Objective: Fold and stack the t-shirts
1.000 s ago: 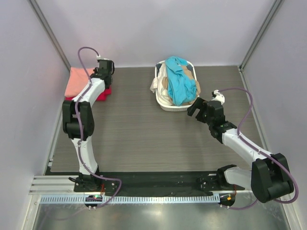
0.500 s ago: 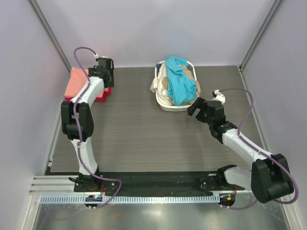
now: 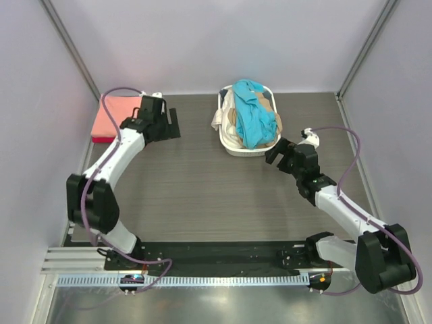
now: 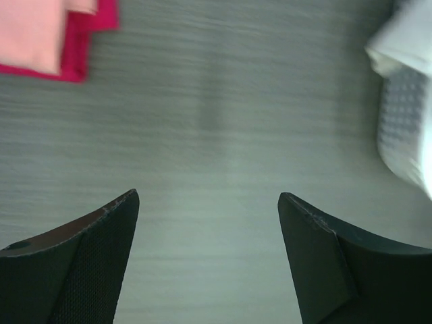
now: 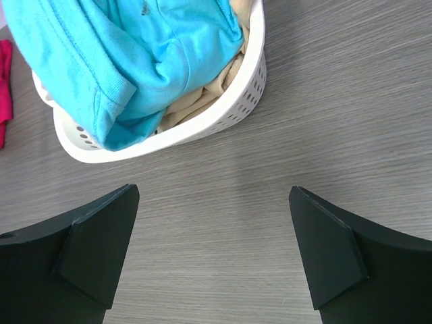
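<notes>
A folded salmon-pink t-shirt (image 3: 115,113) lies on a crimson red t-shirt (image 3: 102,140) at the table's far left; the left wrist view shows the pink one (image 4: 34,30) and the red one (image 4: 82,37) at its top left corner. A teal blue t-shirt (image 3: 253,116) is heaped over a beige t-shirt (image 3: 231,120) in the basket. My left gripper (image 3: 172,123) is open over bare table just right of the stack, nothing between its fingers (image 4: 208,194). Just in front of the basket, my right gripper (image 3: 275,152) hangs open and empty (image 5: 213,188), with teal (image 5: 135,54) and beige (image 5: 196,101) cloth ahead of it.
The white oval laundry basket (image 3: 246,150) stands at the back centre; its perforated wall shows in the right wrist view (image 5: 223,115) and at the right edge of the left wrist view (image 4: 405,135). Grey walls close in the table on three sides.
My left gripper has opened and swung right, off the pink-on-red stack to bare table beside it. The right arm has barely moved.
</notes>
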### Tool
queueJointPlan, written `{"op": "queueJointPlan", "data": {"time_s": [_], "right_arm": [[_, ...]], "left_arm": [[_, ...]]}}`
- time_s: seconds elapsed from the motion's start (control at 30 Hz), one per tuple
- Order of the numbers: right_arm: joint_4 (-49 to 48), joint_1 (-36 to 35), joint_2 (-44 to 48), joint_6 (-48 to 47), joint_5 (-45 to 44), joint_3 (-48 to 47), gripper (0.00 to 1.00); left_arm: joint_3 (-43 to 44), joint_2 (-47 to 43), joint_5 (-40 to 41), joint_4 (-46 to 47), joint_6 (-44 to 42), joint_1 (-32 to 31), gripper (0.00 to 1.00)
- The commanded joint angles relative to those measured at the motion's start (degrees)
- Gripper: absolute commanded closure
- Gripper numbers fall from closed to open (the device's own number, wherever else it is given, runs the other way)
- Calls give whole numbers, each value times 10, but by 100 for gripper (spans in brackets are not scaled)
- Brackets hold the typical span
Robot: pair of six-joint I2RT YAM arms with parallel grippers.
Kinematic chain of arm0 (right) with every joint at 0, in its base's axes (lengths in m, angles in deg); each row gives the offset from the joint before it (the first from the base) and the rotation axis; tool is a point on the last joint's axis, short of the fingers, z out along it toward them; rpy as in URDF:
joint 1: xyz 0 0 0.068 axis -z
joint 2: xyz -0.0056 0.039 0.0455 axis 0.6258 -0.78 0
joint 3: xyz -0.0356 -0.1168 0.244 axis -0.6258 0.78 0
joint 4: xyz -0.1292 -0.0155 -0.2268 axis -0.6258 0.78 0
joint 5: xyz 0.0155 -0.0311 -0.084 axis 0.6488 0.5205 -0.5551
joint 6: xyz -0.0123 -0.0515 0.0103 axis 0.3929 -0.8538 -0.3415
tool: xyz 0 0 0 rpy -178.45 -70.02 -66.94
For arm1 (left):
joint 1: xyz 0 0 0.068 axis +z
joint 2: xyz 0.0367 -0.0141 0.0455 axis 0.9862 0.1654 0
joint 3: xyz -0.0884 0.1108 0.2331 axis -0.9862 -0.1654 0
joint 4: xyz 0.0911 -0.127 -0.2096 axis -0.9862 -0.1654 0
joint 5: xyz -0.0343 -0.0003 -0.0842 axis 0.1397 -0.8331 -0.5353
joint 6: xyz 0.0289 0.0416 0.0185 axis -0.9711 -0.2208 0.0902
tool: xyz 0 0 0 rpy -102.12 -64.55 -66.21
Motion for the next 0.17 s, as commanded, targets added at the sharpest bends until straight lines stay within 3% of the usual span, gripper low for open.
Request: {"op": "queueJointPlan", "data": {"time_s": [0.0, 0.13], "right_arm": [[-36, 2, 36, 0, -2, 14, 1], [-13, 0, 42, 12, -32, 9, 0]], "left_arm": [[-44, -111, -96, -15, 34, -20, 15], [-103, -201, -114, -51, 4, -26, 12]]}}
